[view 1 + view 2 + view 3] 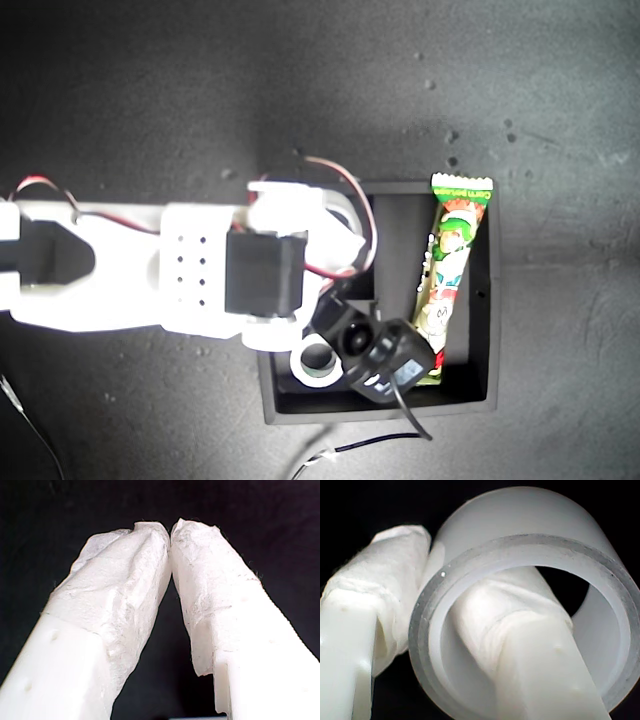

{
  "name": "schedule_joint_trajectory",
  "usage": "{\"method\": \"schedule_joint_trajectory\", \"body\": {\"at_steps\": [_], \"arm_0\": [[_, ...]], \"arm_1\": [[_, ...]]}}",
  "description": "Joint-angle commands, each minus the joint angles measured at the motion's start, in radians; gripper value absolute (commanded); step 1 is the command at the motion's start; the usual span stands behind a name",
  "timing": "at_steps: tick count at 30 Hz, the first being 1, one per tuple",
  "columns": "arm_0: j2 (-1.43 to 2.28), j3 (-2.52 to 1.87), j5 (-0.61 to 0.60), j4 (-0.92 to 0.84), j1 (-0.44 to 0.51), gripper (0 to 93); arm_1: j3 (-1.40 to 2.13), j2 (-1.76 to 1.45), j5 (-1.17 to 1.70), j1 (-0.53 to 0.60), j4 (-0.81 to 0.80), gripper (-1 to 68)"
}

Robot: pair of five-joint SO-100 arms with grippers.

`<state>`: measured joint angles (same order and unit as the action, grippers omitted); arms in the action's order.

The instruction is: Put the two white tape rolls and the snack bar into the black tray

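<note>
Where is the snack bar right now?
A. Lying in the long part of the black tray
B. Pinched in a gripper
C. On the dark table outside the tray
A: in the exterior view the snack bar lies in the long compartment of the black tray, on that view's right, with no gripper touching it.

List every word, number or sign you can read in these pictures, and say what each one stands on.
Green, white and red printed snack bar wrapper: a strip of white lettering on the green end, too blurred to read; a cartoon figure below it.
White ring-shaped tape roll: no print.
Black square tray: no label visible.
</note>
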<state>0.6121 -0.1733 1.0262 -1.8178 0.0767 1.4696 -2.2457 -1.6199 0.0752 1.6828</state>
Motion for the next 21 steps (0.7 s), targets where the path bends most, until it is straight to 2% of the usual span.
{"method": "schedule_joint_trajectory", "body": {"at_steps": [1,5,11,17,21], "arm_0": [[0.028,-0.015,0.037,-0.017,0.018,0.0],[0.095,-0.014,0.052,-0.017,0.055,0.0],[0.075,-0.049,0.057,-0.017,0.066,0.2],[0.006,-0.025,0.064,-0.017,0.057,13.0],[0.055,-0.029,0.051,-0.017,0.032,15.8]], "arm_1": [[0.439,-0.304,-0.044,-0.051,-0.121,-0.6],[0.782,-0.689,-0.067,-0.084,-0.170,-0.6],[1.080,-1.104,-0.054,-0.100,-0.170,-0.6],[1.259,-1.104,0.002,-0.069,-0.293,-0.6],[1.381,-1.104,0.060,-0.055,-0.397,-0.6]]}}
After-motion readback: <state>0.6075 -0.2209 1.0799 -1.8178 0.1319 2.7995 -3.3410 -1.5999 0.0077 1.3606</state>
